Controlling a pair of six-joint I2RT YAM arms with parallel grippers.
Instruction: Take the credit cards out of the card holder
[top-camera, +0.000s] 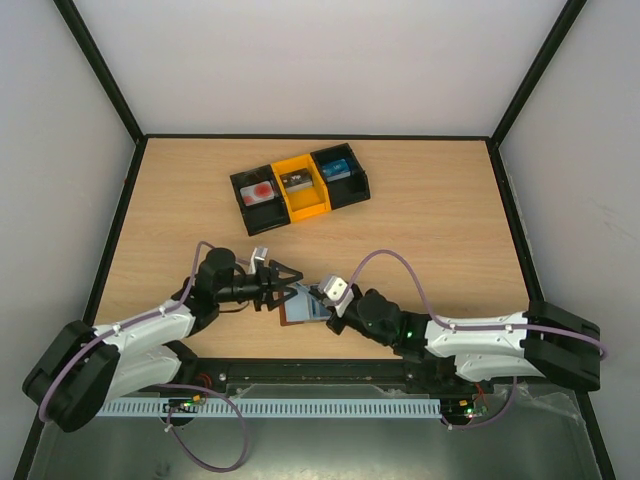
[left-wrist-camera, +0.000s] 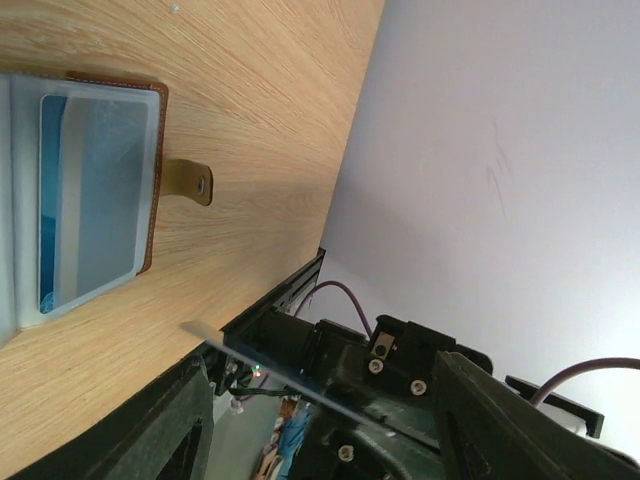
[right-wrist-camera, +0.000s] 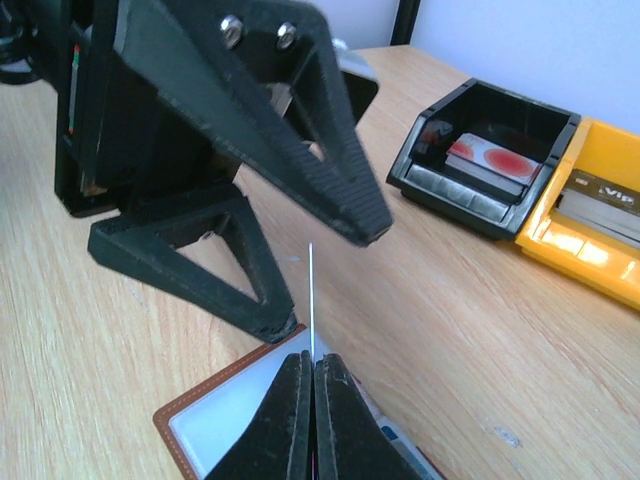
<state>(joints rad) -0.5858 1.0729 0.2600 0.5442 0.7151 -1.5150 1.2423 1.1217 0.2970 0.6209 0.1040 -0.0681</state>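
Note:
The brown card holder (top-camera: 296, 313) lies open on the table between the two arms; in the left wrist view (left-wrist-camera: 90, 190) its blue-grey pockets and side tab show, with a blue-edged card in one pocket. My right gripper (right-wrist-camera: 312, 357) is shut on a thin card (right-wrist-camera: 311, 295), seen edge-on and standing up above the card holder (right-wrist-camera: 215, 425); its colour is unclear. My left gripper (left-wrist-camera: 320, 400) is open, its fingers (right-wrist-camera: 300, 130) on either side of that card (left-wrist-camera: 270, 365), not touching it. A whitish card with a red round mark (top-camera: 262, 191) lies in the tray.
A three-part black-and-yellow tray (top-camera: 300, 207) stands beyond the arms and holds one card in each part; it also shows in the right wrist view (right-wrist-camera: 480, 205). Walls enclose the table on the left, back and right.

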